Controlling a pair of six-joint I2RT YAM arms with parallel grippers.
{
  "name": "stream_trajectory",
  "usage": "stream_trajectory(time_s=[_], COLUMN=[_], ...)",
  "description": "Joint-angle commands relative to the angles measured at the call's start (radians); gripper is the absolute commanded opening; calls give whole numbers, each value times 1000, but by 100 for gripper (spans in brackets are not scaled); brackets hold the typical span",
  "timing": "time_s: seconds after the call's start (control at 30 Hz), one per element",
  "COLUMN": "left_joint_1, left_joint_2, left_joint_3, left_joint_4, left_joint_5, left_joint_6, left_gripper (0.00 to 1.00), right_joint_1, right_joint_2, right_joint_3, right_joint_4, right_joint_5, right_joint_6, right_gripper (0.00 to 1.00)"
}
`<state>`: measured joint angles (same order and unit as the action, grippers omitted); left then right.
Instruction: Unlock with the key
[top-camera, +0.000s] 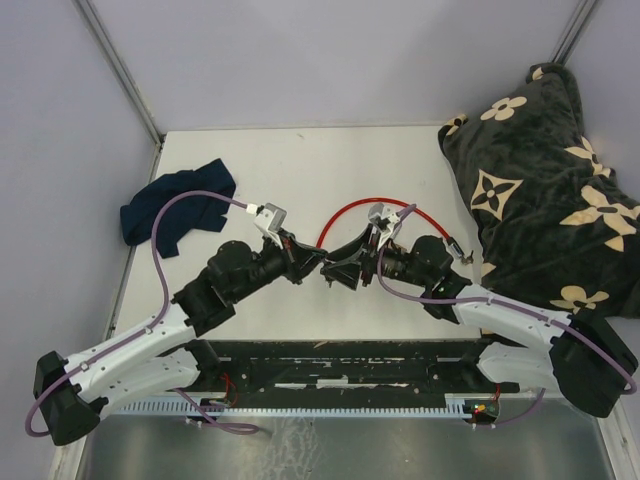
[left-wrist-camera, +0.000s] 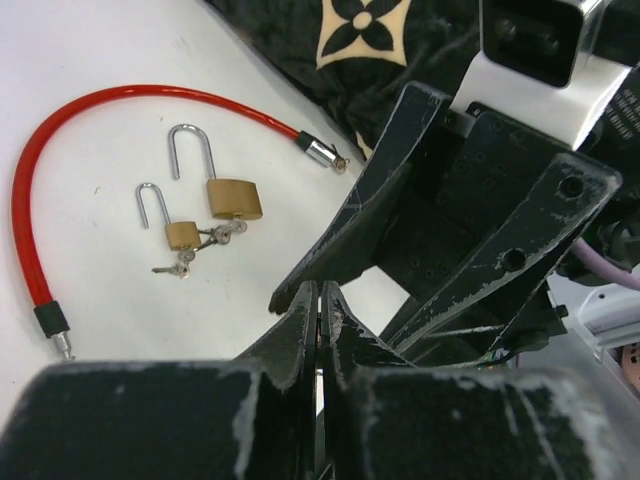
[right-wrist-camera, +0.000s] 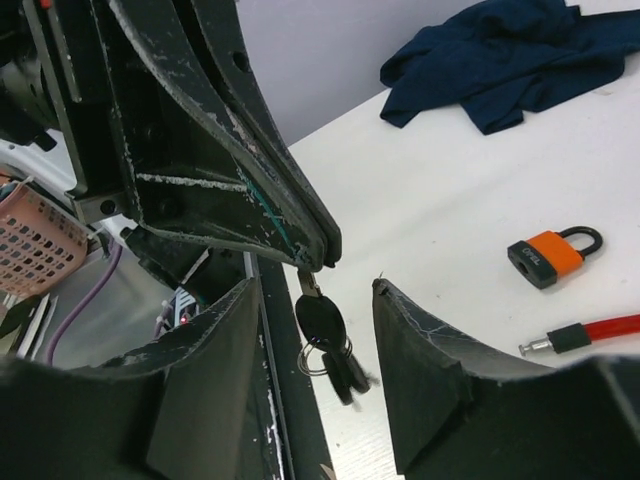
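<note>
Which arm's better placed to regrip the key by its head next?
Right. The right hand is open, fingers either side of the black key head. The left hand is shut on the key's blade, so it probably can't insert it.

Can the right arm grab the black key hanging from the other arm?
Probably yes: the black-headed key hangs from the shut left gripper, seemingly between the fingers of the open right gripper, nothing blocking.
</note>
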<state>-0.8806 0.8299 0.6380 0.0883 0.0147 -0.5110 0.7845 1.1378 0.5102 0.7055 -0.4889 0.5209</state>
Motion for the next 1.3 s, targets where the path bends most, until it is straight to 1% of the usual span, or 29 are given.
stream_trajectory(time_s=[0.0, 0.2, 0.33, 0.5, 0.77, 0.83, 0.93, 0.97, 1.03, 1.23, 1.27], left_joint_1=[28, 77, 135, 194, 212, 212, 213, 214, 215, 215, 216], left_joint_2=[-26, -39, -51, -57, -43, -31, -23, -25, -30, 2, 17], left_joint_3=[-9, -30, -62, -87, -109, -111, -108, -105, -86, 53, 76], left_joint_4=[111, 124, 158, 200, 262, 268, 241, 223, 159, -215, -250], left_joint_5=[72, 124, 186, 250, 283, 286, 260, 246, 203, 16, -9], left_joint_6=[-60, -92, -139, -193, -237, -242, -240, -233, -214, -109, -95], left_gripper=[3, 3, 3, 3, 3, 3, 4, 8, 18, 56, 62], right_joint_1=[-3, -22, -46, -57, -60, -60, -61, -63, -73, -117, -123], right_joint_2=[30, 76, 97, 126, 188, 206, 222, 223, 223, 214, 206], right_joint_3=[23, 4, -8, -11, 3, 5, 1, -3, -17, -78, -85], right_joint_4=[127, 266, 365, 423, 491, 513, 524, 517, 494, 451, 431], right_joint_5=[-91, -161, -191, -204, -229, -236, -232, -226, -206, -149, -142], right_joint_6=[42, 140, 216, 269, 331, 345, 352, 350, 337, 294, 278], right_gripper=[55, 44, 39, 30, 20, 15, 4, 2, 2, 2, 2])
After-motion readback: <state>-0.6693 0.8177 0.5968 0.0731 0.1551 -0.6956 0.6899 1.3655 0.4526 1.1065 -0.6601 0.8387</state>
